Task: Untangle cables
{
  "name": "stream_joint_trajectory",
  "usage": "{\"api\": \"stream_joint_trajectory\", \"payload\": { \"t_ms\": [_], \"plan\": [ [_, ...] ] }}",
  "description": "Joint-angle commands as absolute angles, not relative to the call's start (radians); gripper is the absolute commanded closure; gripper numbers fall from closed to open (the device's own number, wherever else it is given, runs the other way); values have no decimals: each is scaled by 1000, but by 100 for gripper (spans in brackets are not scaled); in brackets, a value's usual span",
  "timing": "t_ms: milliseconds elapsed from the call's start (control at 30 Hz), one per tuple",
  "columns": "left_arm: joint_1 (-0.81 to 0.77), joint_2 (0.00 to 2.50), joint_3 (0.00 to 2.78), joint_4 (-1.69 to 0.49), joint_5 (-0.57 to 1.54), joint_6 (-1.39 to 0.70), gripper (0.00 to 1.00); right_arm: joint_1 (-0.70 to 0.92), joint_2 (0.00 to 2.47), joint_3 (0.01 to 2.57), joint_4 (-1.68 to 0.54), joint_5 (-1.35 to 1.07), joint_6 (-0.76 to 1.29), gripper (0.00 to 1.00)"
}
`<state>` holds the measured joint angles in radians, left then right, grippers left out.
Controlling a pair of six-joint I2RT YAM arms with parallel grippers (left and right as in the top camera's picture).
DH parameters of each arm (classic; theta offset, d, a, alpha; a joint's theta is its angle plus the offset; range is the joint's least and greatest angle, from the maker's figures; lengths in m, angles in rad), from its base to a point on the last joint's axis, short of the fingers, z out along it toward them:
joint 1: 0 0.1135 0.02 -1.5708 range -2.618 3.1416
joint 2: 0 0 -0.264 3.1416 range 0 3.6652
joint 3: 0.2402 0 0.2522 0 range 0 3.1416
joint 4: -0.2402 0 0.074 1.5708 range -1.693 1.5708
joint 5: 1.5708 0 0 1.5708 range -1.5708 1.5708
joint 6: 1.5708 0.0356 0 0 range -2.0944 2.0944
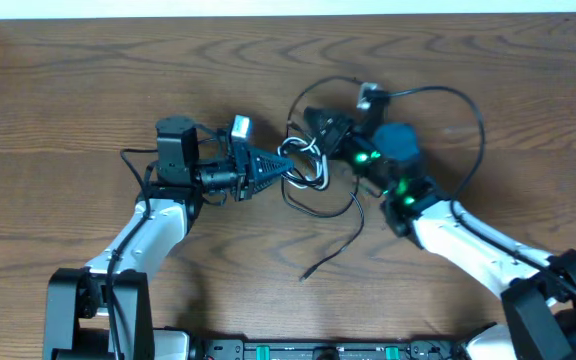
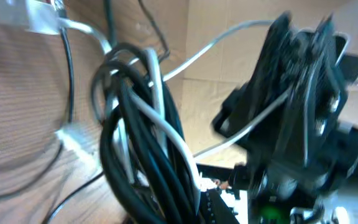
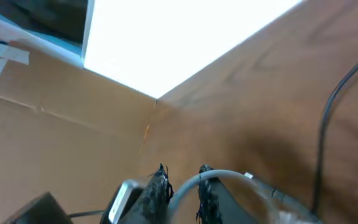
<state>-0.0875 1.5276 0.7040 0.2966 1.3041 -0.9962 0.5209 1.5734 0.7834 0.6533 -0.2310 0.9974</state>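
Note:
A knot of black cables (image 1: 306,170) and one white cable (image 1: 308,150) is held up over the table's middle. My left gripper (image 1: 280,170) is shut on the bundle's left side; the left wrist view shows the black cables (image 2: 143,149) and white cable (image 2: 166,134) running into its jaws. My right gripper (image 1: 318,122) is partly open around the white cable (image 3: 229,177), which arches between its fingertips (image 3: 184,180). A white camera sits on the left arm's wrist, another white camera on the right arm's wrist. A loose black end (image 1: 308,272) trails toward the front.
A black cable loop (image 1: 473,125) arcs round the right arm. Cardboard walls (image 3: 61,130) stand at the table's edges. Bare wooden table (image 1: 68,90) lies to the left and right of the knot.

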Motion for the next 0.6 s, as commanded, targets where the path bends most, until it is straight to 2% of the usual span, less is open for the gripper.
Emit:
{"api": "stream_joint_trajectory", "payload": {
  "t_ms": [0, 300, 467, 567],
  "plan": [
    [-114, 1515, 725, 301, 1335, -963, 92, 419, 1458, 791, 628, -239, 803, 86],
    [-147, 1515, 724, 301, 1216, -961, 92, 257, 1259, 791, 281, -240, 648, 86],
    [-148, 1515, 724, 301, 1189, -961, 92, 217, 1200, 791, -14, -21, 580, 89],
    [-148, 1515, 725, 303, 1187, -957, 93, 211, 1185, 791, -156, -14, 582, 88]
  ]
}}
